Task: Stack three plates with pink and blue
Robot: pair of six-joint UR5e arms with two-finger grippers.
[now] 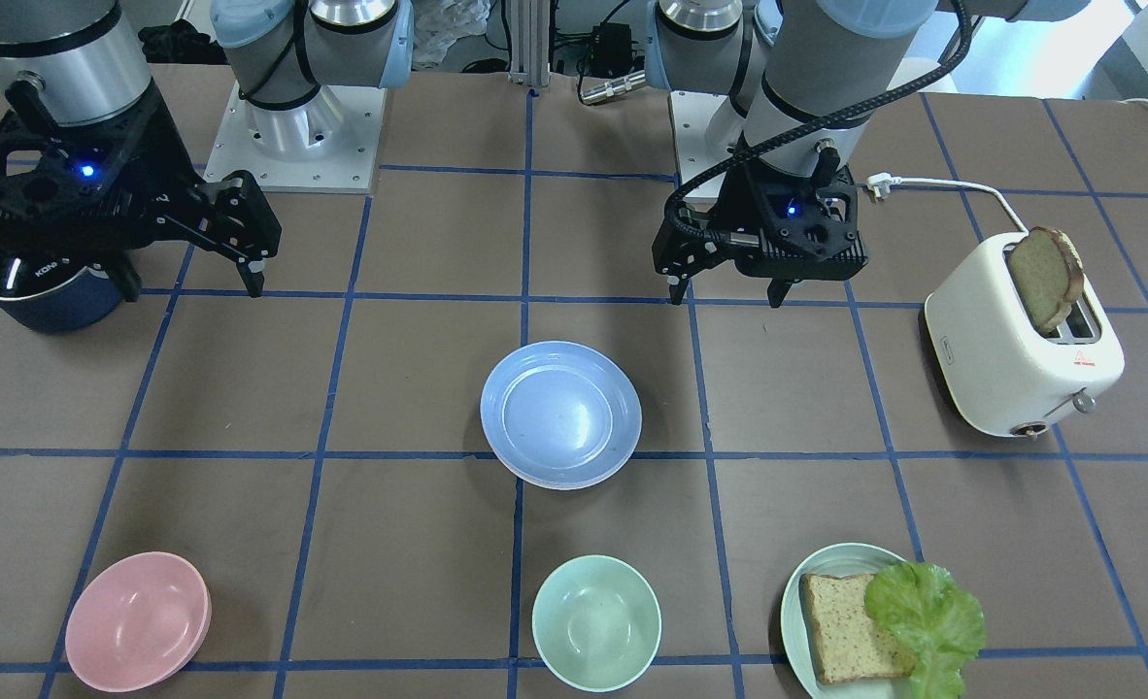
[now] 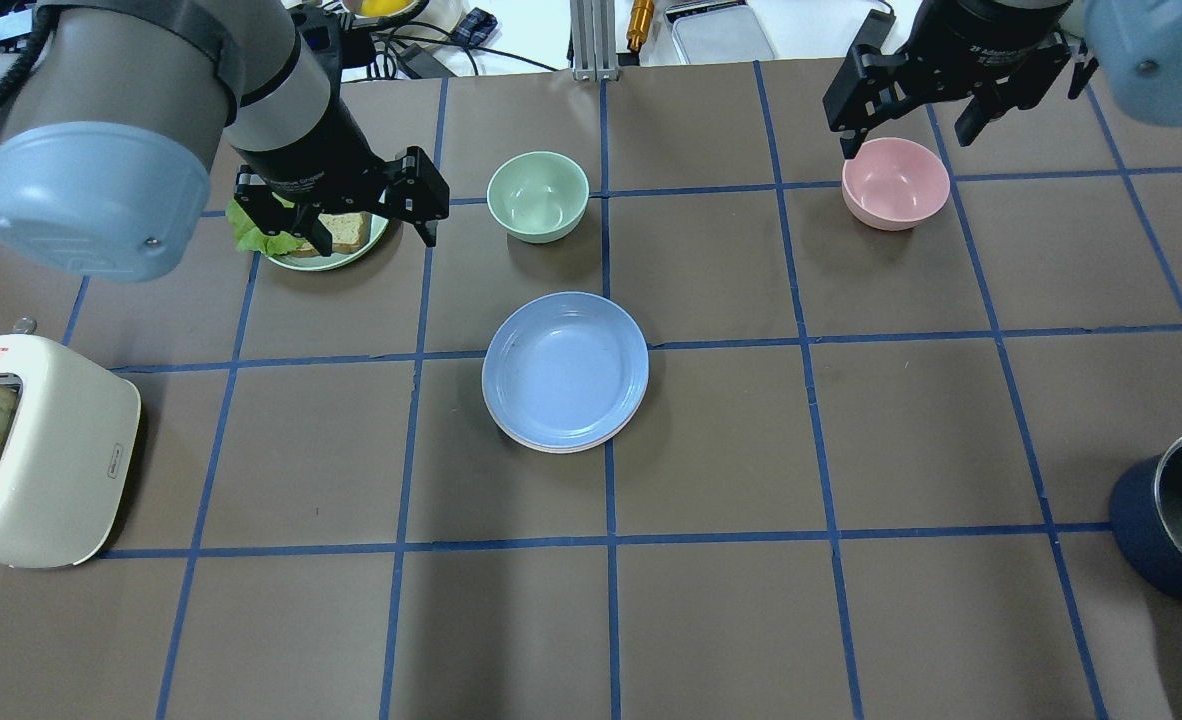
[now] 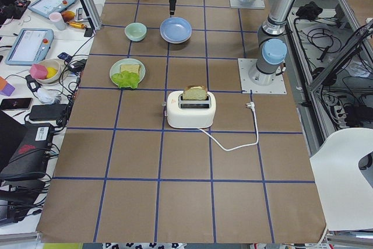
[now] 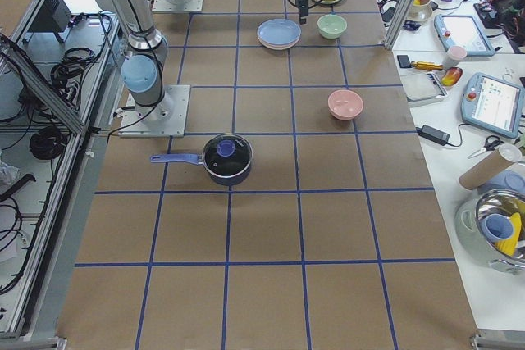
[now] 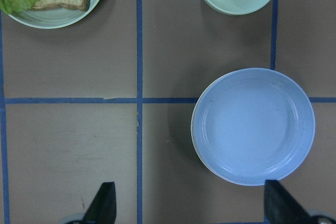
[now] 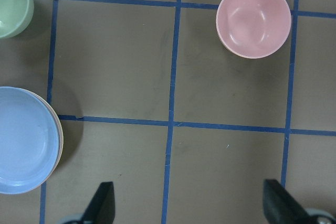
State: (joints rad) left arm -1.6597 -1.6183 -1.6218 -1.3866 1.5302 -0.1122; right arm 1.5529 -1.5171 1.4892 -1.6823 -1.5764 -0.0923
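Stack (image 2: 565,372) sitting mid-counter (image 2: 911,450), blue plate (image 5: 253,125) showing on top, paler rims peeking out beneath; count under it unclear. Judging stacking as finishing, no grasp pending. Next move calling only for checking pink and white underneath. Left claw (image 1: 726,294) hovering open, empty, robot-side of stack, not touching. Right claw (image 1: 195,282) hovering open, empty, well apart.

You had bright, even light from overhead on the brown paper-covered table (image 2: 851,450). Shadows were soft and short, hugging the periwinkle blue round plastic plate (image 1: 560,413) and the mint-green round plastic bowl (image 2: 538,195). A white glint sat on the lid of the dark blue metal saucepan (image 1: 50,311). Your front view's top right corner was washed out; the rest was sharp.
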